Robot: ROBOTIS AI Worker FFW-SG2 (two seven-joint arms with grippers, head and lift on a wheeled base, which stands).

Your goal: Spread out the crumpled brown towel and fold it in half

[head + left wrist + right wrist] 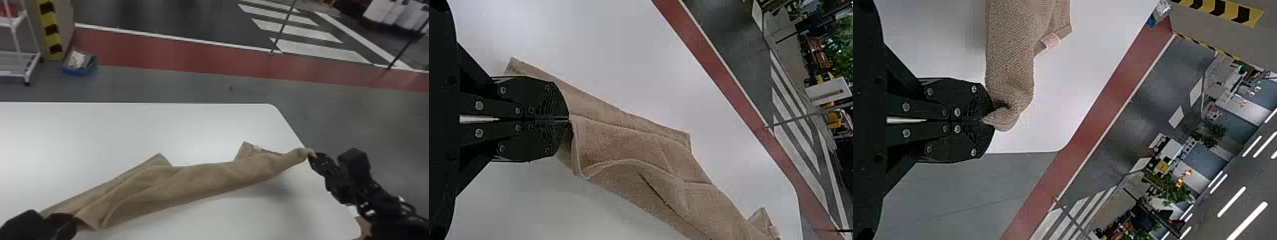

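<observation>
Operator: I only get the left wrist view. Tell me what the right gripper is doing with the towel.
Observer: In the right wrist view, the right gripper is shut on one end of the brown towel.

Operator: Say whether that end rests on the table.

Observer: It looks raised: the head view has a soft shadow on the table below that end.

Operator: Give me anything on the floor past the far edge.

Observer: A blue box, toward the left in the head view.

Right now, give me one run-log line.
left hand: gripping one towel end | right hand: gripping the other | towel: rumpled, stretched between hands | table: beneath
</observation>
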